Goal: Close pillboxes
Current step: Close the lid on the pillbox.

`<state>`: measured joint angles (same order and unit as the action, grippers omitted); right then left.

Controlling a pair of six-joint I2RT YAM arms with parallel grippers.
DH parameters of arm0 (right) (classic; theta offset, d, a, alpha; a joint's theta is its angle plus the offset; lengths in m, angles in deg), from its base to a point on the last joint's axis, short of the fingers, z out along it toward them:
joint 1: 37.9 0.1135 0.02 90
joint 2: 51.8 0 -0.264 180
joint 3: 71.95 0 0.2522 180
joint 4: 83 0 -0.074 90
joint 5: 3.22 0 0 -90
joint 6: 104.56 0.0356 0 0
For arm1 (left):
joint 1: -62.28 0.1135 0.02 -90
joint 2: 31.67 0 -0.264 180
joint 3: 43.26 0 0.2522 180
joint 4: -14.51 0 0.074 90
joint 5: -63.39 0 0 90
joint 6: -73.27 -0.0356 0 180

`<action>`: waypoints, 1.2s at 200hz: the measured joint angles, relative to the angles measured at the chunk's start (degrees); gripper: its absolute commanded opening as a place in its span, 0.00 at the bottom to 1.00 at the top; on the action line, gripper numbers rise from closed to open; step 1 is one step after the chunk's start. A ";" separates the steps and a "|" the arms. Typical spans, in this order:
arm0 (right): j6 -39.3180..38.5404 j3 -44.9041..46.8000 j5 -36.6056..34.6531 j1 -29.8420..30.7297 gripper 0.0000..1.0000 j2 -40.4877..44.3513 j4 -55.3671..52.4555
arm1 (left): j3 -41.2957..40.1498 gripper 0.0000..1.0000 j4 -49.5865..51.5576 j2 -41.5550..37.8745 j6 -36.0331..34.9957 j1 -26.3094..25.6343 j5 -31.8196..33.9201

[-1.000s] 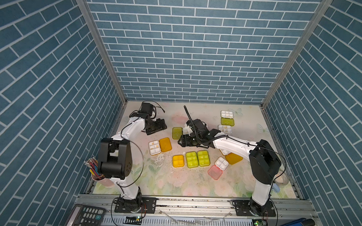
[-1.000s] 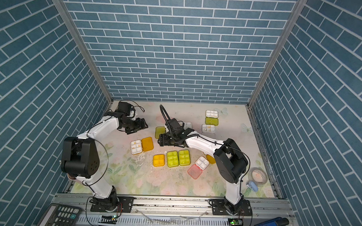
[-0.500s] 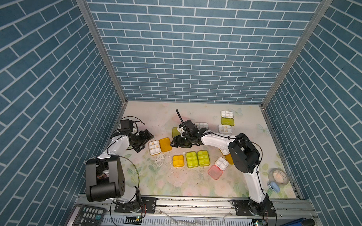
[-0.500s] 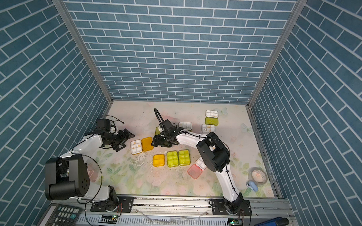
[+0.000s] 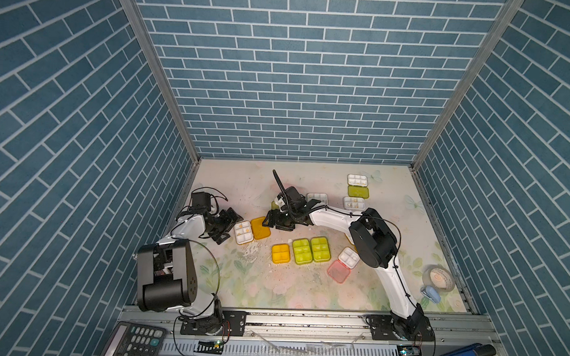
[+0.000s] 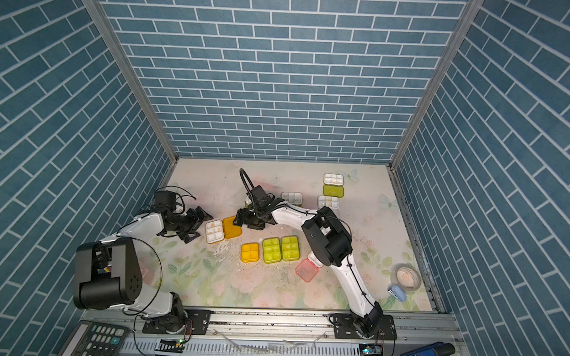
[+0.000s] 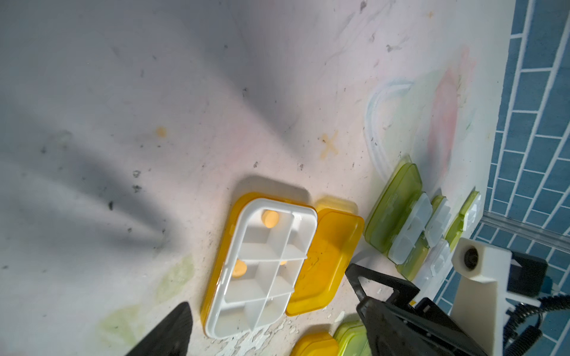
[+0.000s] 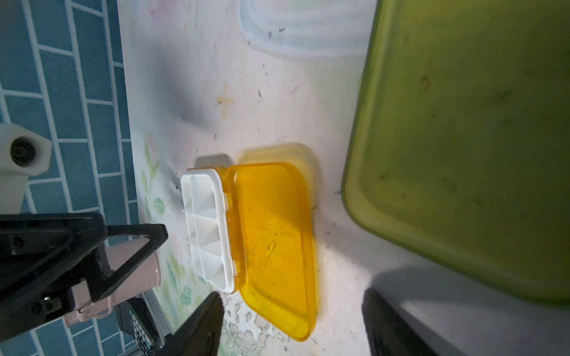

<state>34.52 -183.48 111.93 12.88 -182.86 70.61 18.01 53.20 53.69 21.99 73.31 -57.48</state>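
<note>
Where the two arms met: an orange pillbox point(image 5: 244, 232) lay open on the counter point(image 5: 228, 281), its white tray beside its flat lid point(image 5: 260, 228).
Left arm: the left gripper point(image 5: 228, 227) sat just beside the tray, jaws spread and holding nothing.
Right arm: the right gripper point(image 5: 272, 223) hung low by the lid, on the side away from the tray, jaws apart and empty.
Front row: a small orange box point(image 5: 280, 253) and two green boxes point(image 5: 302, 251) lay closed.
Pink pillbox point(image 5: 338, 272): open.

Robot lab cell: brick-print walls point(image 5: 297, 71) (aluminium frame point(image 5: 157, 66)).
</note>
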 measured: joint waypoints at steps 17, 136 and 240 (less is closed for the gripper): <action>1.42 -0.37 0.20 0.11 0.72 -0.22 0.00 | -0.17 0.90 0.07 0.66 0.39 0.07 0.13; 6.12 -3.08 2.19 1.29 0.72 -2.62 1.42 | 0.90 0.89 -1.46 7.23 1.64 0.20 -3.30; 9.77 0.44 8.22 1.18 0.70 -2.80 10.10 | 1.70 0.89 -1.57 8.20 1.38 0.04 -4.44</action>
<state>44.29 -183.05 120.14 14.06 -185.66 80.71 19.71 51.63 61.89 23.37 73.35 -61.92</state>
